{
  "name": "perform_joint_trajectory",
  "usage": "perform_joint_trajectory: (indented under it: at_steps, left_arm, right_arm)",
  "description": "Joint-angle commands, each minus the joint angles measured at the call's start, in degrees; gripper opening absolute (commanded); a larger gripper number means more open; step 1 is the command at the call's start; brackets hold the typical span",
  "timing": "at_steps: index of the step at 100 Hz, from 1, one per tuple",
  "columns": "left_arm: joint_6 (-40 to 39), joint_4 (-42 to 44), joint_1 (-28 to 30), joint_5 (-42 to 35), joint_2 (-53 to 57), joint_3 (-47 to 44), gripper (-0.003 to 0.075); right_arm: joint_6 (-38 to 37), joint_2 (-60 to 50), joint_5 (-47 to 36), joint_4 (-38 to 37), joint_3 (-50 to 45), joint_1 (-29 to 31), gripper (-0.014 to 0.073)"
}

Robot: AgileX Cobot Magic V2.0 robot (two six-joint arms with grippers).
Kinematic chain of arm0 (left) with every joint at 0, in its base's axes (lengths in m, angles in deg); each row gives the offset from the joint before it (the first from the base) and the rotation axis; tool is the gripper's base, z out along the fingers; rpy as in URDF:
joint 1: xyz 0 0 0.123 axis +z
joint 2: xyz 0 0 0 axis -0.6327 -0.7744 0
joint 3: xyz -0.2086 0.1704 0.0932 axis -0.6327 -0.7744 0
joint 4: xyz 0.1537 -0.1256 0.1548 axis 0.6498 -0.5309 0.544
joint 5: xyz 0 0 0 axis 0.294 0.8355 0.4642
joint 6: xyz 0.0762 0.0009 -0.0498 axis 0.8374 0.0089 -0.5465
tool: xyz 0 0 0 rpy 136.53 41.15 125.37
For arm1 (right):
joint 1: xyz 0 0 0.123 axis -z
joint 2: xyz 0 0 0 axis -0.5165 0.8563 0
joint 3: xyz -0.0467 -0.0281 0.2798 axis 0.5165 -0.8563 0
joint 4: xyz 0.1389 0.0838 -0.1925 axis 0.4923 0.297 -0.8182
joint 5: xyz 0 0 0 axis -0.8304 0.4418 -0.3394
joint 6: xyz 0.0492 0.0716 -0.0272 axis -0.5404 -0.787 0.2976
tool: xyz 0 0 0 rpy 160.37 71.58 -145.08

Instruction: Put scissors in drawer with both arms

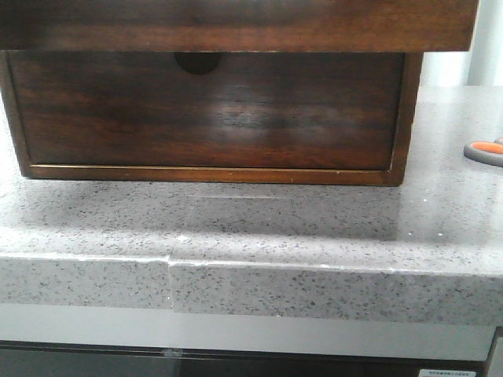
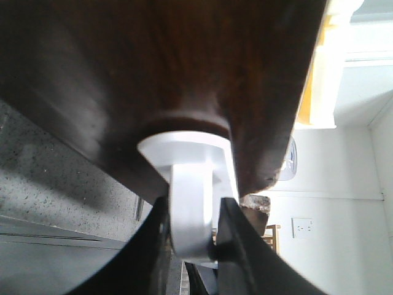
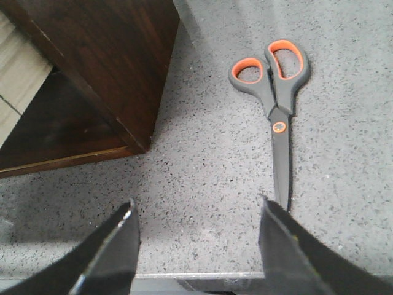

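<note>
The task is at an early stage. In the front view the upper drawer [image 1: 236,23] stands out toward the camera over the lower drawer front [image 1: 208,110], which has a half-round notch, so it appears at least partly pulled open. In the left wrist view the left end effector [image 2: 191,236] is clamped on a white handle [image 2: 190,184] fixed to the glossy dark wood of that drawer.

The scissors [image 3: 276,98] lie flat and closed on the grey speckled bench [image 3: 202,184], near the right side of the wooden unit [image 3: 92,67] but apart from it. Only their orange-lined handle shows at the right edge of the front view. The right end effector [image 3: 199,236] hangs above the bench with its fingers wide apart, holding nothing, the scissor blades near one fingertip.

Still to do, by the look of it: grasp the scissors, lift them, place them in the drawer, and likely push the drawer shut.
</note>
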Motion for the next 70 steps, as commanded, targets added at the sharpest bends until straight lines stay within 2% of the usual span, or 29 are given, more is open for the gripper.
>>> perform_joint_trajectory:
  at_steps: [1, 11, 31, 40, 52, 70]
  left_arm:
    - [5.1, -0.9, -0.7, 7.2, 1.7, 3.0, -0.0018]
    - [5.0, -0.9, -0.7, 6.6, 1.7, 3.0, 0.0021]
    - [4.9, -0.9, -0.7, 6.0, 1.7, 3.0, 0.0337]
    - [4.9, -1.1, -0.7, 5.8, 1.8, 3.0, 0.0432]
    - [4.7, -1.8, -0.7, 6.1, 3.2, 3.0, 0.049]
    - [0.2, -1.9, -0.7, 4.4, 7.7, 3.0, 0.0495]
  right_arm:
    - [0.2, 1.1, -3.7, 0.6, 1.5, 0.0, 0.0382]
    - [0.2, 1.1, -3.7, 0.6, 1.5, 0.0, 0.0382]
    - [0.2, 1.1, -3.7, 0.6, 1.5, 0.0, 0.0382]
    - [0.2, 1.1, -3.7, 0.6, 1.5, 0.0, 0.0382]
    - [0.2, 1.1, -3.7, 0.6, 1.5, 0.0, 0.0382]
    - [0.2, 1.1, -3.7, 0.6, 1.5, 0.0, 0.0382]
